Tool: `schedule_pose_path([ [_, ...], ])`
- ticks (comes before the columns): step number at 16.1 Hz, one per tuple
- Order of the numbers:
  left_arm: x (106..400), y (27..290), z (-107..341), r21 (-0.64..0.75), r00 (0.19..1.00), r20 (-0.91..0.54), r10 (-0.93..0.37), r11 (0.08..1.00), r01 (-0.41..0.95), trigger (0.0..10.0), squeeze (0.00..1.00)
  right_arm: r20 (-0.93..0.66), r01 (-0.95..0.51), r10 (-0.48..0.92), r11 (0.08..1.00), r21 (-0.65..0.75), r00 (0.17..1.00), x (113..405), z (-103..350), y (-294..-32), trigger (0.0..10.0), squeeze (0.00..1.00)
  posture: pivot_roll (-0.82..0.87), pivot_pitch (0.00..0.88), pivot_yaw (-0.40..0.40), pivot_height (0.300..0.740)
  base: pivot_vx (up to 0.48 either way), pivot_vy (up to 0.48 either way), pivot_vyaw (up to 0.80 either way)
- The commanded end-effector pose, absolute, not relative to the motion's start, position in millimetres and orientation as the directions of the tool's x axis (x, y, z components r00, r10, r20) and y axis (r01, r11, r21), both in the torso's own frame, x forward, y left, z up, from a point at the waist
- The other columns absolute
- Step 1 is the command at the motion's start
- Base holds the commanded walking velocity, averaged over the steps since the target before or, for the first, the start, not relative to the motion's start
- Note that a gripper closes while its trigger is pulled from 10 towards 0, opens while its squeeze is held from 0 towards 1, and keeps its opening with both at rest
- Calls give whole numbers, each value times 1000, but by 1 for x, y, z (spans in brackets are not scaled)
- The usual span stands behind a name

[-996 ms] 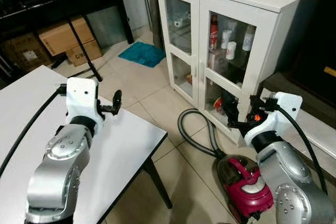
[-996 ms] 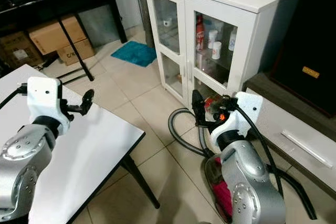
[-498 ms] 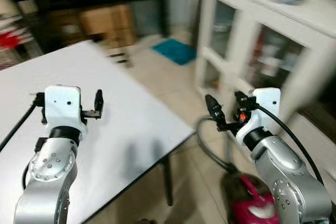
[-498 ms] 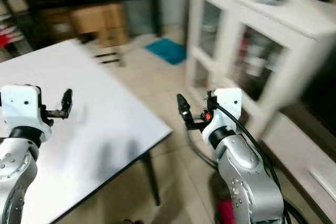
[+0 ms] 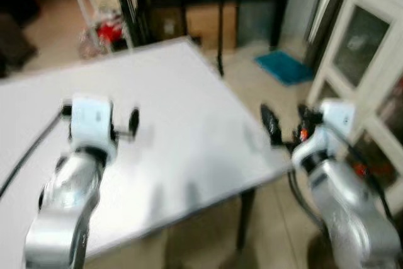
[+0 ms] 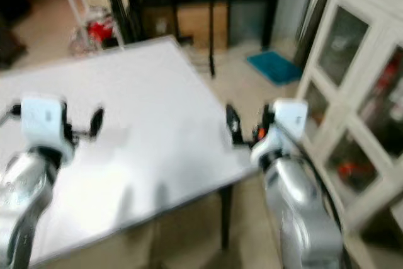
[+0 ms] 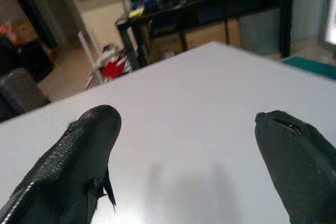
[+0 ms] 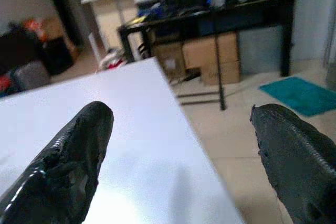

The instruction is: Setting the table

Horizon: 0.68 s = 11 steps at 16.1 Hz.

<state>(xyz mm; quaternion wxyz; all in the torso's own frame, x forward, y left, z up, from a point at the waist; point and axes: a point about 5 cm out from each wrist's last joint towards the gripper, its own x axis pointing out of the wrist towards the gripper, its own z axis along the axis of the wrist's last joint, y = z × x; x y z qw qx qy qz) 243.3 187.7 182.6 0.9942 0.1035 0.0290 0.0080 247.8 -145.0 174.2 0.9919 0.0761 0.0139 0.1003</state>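
- Two silver arms reach forward; the left end effector (image 5: pixel 133 120) hovers over the white surface (image 5: pixel 182 130), its textured black fingers (image 7: pixel 79 156) spread apart with nothing between them.
- Right end effector (image 5: pixel 272 125) sits at the surface's near right corner, fingers (image 8: pixel 73 150) likewise parted and empty.
- Smooth, flat and matte, the surface stands on a dark leg (image 5: pixel 244 218) over a pale tiled floor (image 5: pixel 277 218).
- White glass-door cabinet (image 5: pixel 371 74) stands to the right, blurred.
- Farther off lie a teal mat (image 8: pixel 304 94), cardboard boxes (image 8: pixel 210 56) under a black desk (image 8: pixel 220 17).

White table (image 5: pixel 189 137), black shelf (image 8: pixel 210 17) with cardboard boxes (image 8: pixel 210 59), teal mat (image 8: pixel 302 94), white glass-door cabinet (image 6: pixel 352 86), tiled floor.
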Motion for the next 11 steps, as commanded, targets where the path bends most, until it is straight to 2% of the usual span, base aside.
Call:
schedule_pose_path([
  [1,242,186,180,201,997,-72,14,980,0,10000,0,-5,-192,195,972,133,981,250,176,-147,10000,1000,-149,0,88,740,0,0,800],
  [5,242,189,179,202,996,-83,39,979,-22,10000,0,-43,-197,204,971,133,978,253,173,-144,10000,1000,-141,0,71,740,0,276,800],
  [8,242,192,177,207,994,-90,57,978,-37,10000,0,-68,-186,194,977,103,979,257,170,-142,10000,1000,-146,0,72,740,0,295,0],
  [9,243,191,175,207,994,-96,60,978,-39,10000,0,-49,-184,189,979,91,981,257,172,-141,10000,0,-151,0,73,740,0,296,0],
  [11,245,190,174,206,993,-103,63,978,-41,10000,0,-46,-203,209,973,114,977,256,170,-140,10000,0,-155,0,72,740,0,294,0],
])
